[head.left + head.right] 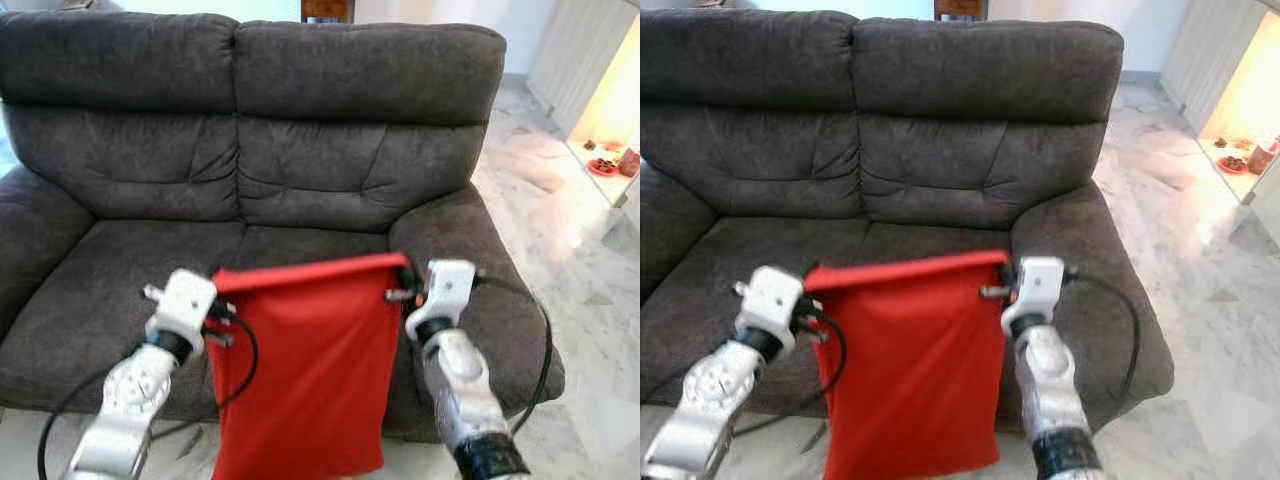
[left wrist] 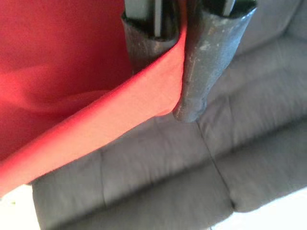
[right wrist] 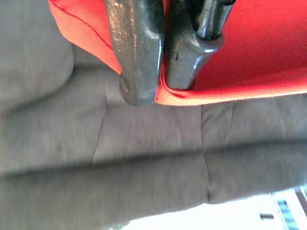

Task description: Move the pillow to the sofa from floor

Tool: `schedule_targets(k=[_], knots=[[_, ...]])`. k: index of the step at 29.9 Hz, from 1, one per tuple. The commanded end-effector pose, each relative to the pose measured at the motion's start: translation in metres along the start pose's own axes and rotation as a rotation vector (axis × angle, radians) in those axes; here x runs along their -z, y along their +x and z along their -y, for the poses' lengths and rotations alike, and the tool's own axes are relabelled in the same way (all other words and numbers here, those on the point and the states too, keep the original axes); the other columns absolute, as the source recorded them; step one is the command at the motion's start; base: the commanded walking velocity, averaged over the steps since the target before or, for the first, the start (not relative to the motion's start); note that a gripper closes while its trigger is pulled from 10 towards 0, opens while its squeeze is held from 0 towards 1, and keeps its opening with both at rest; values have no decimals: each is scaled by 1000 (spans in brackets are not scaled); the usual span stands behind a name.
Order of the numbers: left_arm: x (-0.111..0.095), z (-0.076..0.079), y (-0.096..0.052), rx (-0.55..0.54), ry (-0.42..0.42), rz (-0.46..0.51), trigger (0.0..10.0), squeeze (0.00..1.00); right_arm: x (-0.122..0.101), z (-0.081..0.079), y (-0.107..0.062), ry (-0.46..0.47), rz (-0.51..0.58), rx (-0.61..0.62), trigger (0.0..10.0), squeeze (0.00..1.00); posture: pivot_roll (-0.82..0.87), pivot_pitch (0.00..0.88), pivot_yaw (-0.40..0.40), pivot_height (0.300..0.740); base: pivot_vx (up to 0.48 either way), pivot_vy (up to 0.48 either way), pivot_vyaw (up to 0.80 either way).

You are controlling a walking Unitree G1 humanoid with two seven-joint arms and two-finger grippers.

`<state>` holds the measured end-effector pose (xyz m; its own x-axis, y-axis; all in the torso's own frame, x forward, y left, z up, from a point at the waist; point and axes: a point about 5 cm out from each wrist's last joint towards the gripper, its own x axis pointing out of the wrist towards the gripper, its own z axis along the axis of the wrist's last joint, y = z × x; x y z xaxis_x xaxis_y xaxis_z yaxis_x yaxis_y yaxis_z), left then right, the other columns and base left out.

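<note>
The red pillow (image 1: pixel 300 370) hangs lengthwise, top corners clamped by left pincer (image 1: pixel 216 312) and right pincer (image 1: pixel 402 287); the sofa (image 1: pixel 150 290) seat lies at twelve o'clock, equally near both arms.

Pillow (image 1: pixel 300 370) smooth matt red cloth; sofa (image 1: pixel 330 150) soft napped grey fabric; floor (image 1: pixel 590 290) glossy marble.

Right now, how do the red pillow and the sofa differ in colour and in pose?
The pillow is bright red; the sofa is dark grey. The pillow hangs flat in the air before the sofa's front edge, its top corners pinched by the left hand and right hand; the sofa stands on the floor. Both look soft.
</note>
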<state>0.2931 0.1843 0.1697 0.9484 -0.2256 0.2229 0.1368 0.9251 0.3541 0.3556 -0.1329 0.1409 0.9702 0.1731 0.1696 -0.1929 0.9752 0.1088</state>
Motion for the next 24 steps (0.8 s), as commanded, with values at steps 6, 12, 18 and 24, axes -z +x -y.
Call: schedule_targets(k=[6, 12, 18, 24], knots=[[-31, -48, 2, -131, 40, 82, 10000, 0, -71, 65, 1, 3, 289, 320, 10000, 0, 157, 100, 13, 740, 41, 0, 0], [-35, -45, 2, -99, 52, 78, 10000, 0, -69, 77, -2, 4, 265, 378, 10000, 0, 160, 99, 15, 740, 274, 0, -133], [-25, -37, -3, -88, 21, 36, 10000, 0, -58, 65, -3, 7, 227, 337, 10000, 0, 155, 100, 17, 740, 346, 0, -800], [-26, -39, -5, -90, 21, 26, 10000, 0, -58, 46, 1, -21, 234, 227, 10000, 0, 162, 100, 20, 740, 368, 0, 0]])
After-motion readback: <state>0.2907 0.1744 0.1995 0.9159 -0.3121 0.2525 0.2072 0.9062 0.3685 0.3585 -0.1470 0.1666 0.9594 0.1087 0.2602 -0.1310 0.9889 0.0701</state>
